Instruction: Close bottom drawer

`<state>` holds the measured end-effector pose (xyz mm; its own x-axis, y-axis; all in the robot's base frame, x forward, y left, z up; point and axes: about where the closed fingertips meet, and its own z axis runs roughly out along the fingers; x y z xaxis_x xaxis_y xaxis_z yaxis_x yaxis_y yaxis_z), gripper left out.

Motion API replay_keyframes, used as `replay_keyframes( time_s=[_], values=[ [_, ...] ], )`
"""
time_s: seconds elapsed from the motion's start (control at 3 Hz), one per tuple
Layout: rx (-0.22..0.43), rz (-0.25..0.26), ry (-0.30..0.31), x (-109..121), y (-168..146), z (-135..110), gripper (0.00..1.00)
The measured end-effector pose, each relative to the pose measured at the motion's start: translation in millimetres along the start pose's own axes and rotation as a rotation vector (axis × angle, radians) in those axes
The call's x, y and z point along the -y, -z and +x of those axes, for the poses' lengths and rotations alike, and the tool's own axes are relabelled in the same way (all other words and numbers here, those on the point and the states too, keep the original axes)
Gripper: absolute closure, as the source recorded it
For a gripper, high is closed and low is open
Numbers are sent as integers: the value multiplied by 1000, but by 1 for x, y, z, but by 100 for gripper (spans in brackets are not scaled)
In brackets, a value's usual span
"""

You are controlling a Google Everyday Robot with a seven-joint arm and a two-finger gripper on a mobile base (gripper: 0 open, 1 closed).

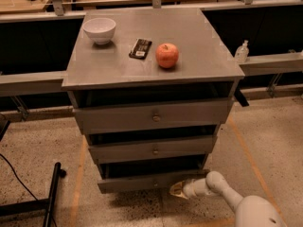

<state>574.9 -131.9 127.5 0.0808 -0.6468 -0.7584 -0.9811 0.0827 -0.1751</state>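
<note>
The grey cabinet (156,67) has three drawers. The bottom drawer (142,181) is the lowest one, with a plain grey front and a small knob, and it stands pulled out a little beyond the middle drawer (154,150). My gripper (177,190) is low near the floor, right at the right part of the bottom drawer's front, at the end of my white arm (222,190) that comes in from the lower right.
On the cabinet top are a white bowl (99,30), a dark flat packet (140,48) and a red apple (167,55). The top drawer (154,116) sits slightly out. A black stand (51,197) lies on the speckled floor at the lower left. Benches run behind.
</note>
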Motion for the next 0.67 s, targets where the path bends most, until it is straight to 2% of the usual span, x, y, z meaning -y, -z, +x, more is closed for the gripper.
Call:
replay_keyframes(
  time_s=[0.33, 0.67],
  values=[
    [-16, 19, -11, 23, -8, 3, 100],
    [-23, 31, -16, 36, -9, 4, 100]
  ],
)
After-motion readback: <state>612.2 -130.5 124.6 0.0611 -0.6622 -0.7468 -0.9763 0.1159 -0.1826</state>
